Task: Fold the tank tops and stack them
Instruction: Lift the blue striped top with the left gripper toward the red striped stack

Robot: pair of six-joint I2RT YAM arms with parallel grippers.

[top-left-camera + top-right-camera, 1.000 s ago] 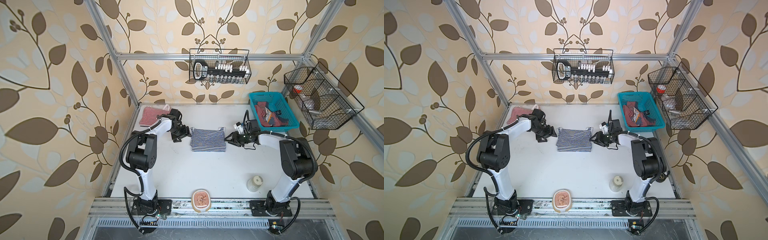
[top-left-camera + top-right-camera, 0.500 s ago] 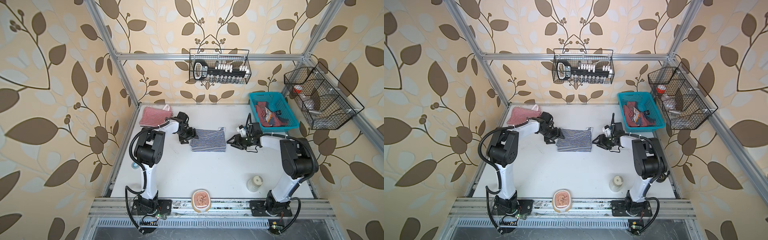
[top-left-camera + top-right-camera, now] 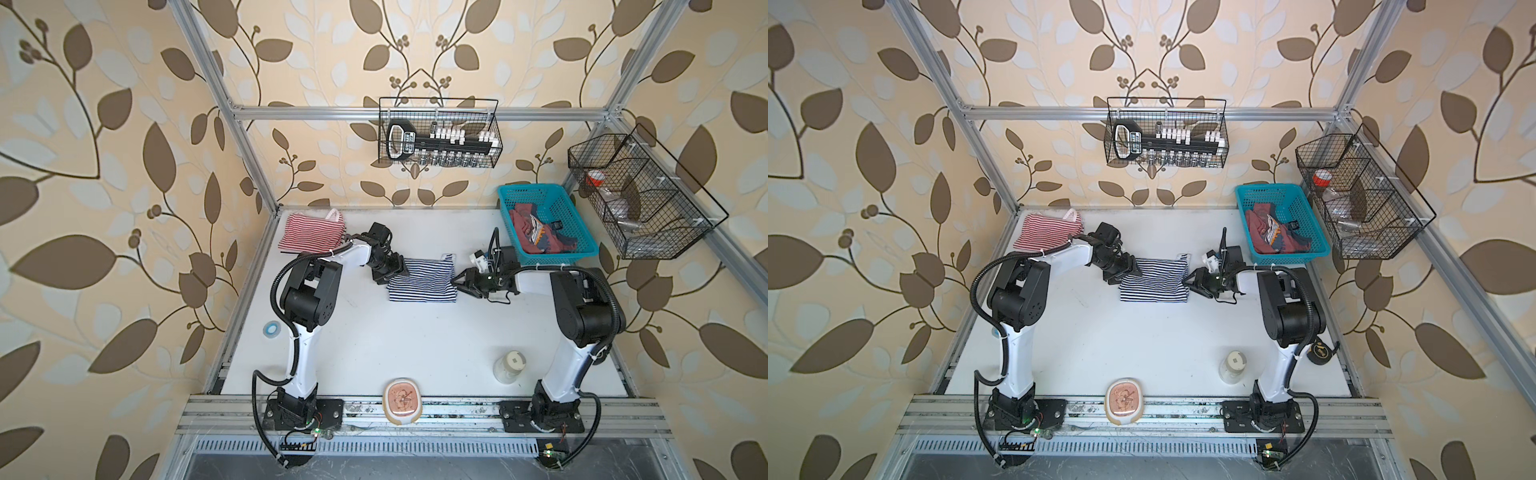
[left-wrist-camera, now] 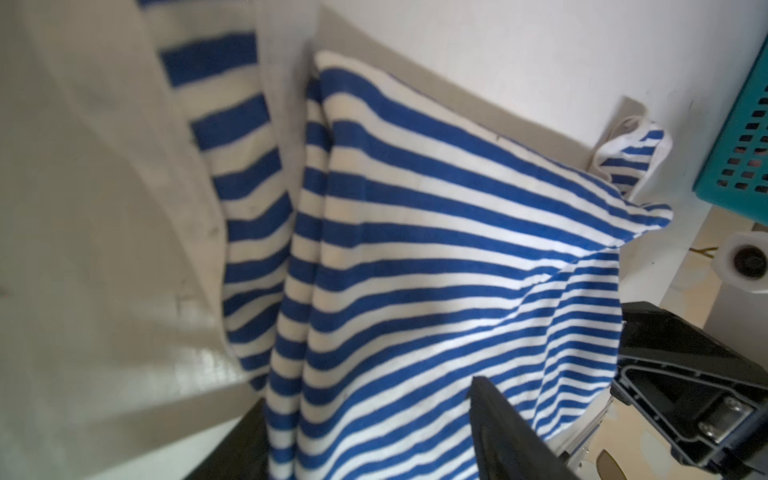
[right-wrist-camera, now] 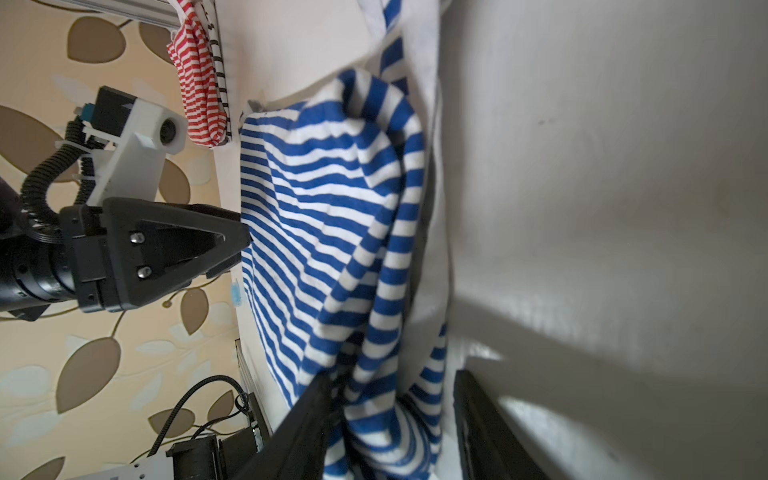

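Observation:
The navy-and-white striped tank top point(image 3: 422, 282) point(image 3: 1154, 282) lies folded mid-table. My left gripper point(image 3: 397, 272) point(image 4: 368, 395) is at its left edge, open, its jaws astride the striped cloth. My right gripper point(image 3: 457, 284) point(image 5: 392, 376) is at the right edge, also open. There the bunched cloth rests against one finger point(image 5: 307, 428), with a gap to the other. The red-and-white striped tank top point(image 3: 311, 232) point(image 3: 1050, 230) lies folded at the back left corner. The dusty red tank top point(image 3: 536, 235) point(image 3: 1266, 232) sits crumpled in the teal basket point(image 3: 582, 224).
Two black wire baskets hang on the walls, one at the back point(image 3: 438, 133) and one on the right point(image 3: 640, 195). A small jar point(image 3: 509, 365) stands front right. A round pink dish point(image 3: 402, 401) sits on the front rail. A blue tape roll point(image 3: 271, 330) lies at the left edge.
My left gripper has moved right, from beside the red-striped top to the navy top's left edge. The right gripper is still at the navy top's right edge.

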